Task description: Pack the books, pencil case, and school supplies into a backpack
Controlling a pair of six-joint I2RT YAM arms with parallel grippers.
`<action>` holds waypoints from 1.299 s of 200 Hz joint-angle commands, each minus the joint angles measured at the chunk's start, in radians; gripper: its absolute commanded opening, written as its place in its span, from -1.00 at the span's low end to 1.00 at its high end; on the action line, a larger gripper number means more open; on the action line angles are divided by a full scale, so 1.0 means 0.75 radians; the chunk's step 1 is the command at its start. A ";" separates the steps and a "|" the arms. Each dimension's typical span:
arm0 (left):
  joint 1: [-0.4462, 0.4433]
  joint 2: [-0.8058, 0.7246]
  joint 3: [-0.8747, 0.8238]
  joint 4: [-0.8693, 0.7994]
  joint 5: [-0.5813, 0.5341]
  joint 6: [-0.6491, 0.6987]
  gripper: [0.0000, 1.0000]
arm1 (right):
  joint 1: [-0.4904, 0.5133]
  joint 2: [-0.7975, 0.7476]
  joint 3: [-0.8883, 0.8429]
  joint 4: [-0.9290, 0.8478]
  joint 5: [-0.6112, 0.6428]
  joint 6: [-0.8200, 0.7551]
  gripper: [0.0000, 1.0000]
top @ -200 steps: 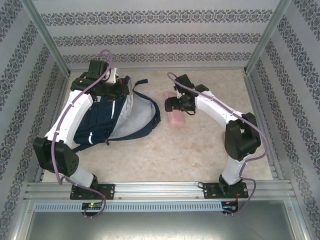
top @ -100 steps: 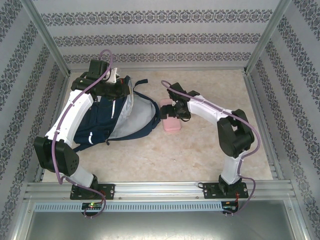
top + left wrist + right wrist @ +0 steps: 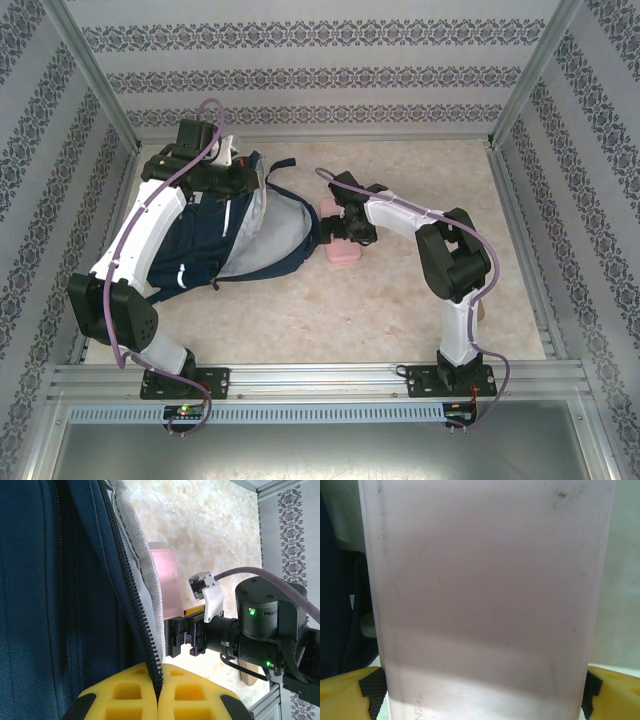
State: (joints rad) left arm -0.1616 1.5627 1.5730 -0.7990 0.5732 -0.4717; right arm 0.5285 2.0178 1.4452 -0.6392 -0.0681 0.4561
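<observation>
While I watch the overhead camera, the left gripper [image 3: 242, 180] sits at the far rim of the backpack [image 3: 270, 235]. Its wrist view shows the yellow fingers [image 3: 120, 700] clenched tight on the zipper edge [image 3: 137, 610] of the bag's opening, with dark blue cloth on one side of them and grey lining on the other. Across that opening from it, the right gripper [image 3: 338, 228] is low over the bench [image 3: 400, 300], its jaws spread wide and released, straddling the pink pencil case [image 3: 485, 580]. On its own camera the case runs straight out ahead between the two black pads [image 3: 372, 687], one long side just beside each pad; I cannot tell whether they touch it. From overhead, the case lies flat on the bench just beside the backpack's open mouth, its near end sticking out from under the right gripper.
</observation>
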 commanded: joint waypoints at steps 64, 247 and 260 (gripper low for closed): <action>0.025 0.005 0.041 0.039 0.038 0.042 -0.91 | 0.064 0.128 0.027 -0.140 0.096 -0.032 0.96; 0.025 -0.006 0.029 0.051 0.060 0.040 -0.88 | 0.032 -0.150 -0.093 -0.047 -0.044 -0.043 0.96; 0.027 -0.008 0.028 0.047 0.058 0.040 -0.88 | 0.063 -0.127 -0.087 -0.069 0.004 -0.057 0.96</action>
State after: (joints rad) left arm -0.1551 1.5627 1.5730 -0.7990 0.5915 -0.4717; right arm 0.5301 1.8786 1.3514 -0.6350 -0.1295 0.4488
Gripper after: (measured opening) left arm 0.060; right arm 0.981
